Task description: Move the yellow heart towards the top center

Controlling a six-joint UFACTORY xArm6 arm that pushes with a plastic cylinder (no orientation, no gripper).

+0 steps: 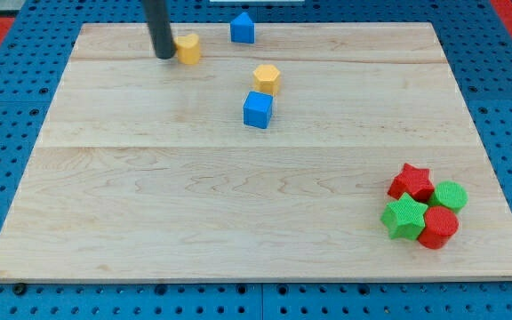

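The yellow heart (188,48) lies near the board's top edge, left of centre. My tip (164,55) stands right against the heart's left side. A blue house-shaped block (243,28) sits to the heart's right at the top centre. A yellow hexagon (267,78) lies below and right of the heart, with a blue cube (258,109) just under it.
A cluster sits at the lower right: a red star (412,182), a green round block (450,195), a green star (404,218) and a red round block (439,227). The wooden board (149,196) rests on a blue pegboard.
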